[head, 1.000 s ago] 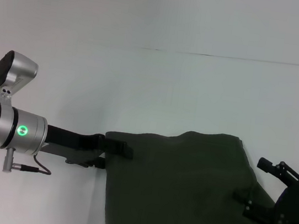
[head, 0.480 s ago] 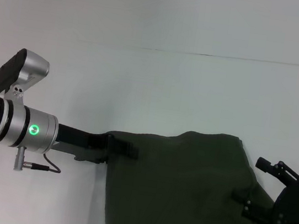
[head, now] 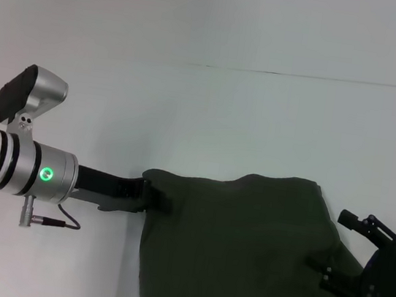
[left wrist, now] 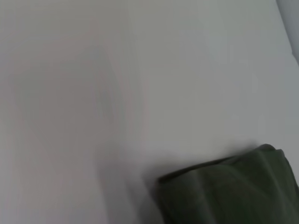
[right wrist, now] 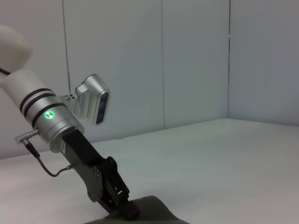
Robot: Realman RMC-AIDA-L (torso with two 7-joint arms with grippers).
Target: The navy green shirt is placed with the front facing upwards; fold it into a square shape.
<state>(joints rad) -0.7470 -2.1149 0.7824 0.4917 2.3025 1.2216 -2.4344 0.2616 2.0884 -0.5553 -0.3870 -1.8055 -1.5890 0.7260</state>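
Right now left gripper (head: 155,200) closing on the navy green shirt (head: 250,252) at its far-left corner, likely to carry a fold | right gripper (head: 325,266) at the shirt's opposite edge, spread open, holding nothing | shirt lies spread out on white table (head: 210,113), between both grippers.

White table (head: 261,120) w/ navy green shirt (head: 249,259) on it.

Plain white table (head: 261,120), pale panelled wall (right wrist: 196,60) behind.
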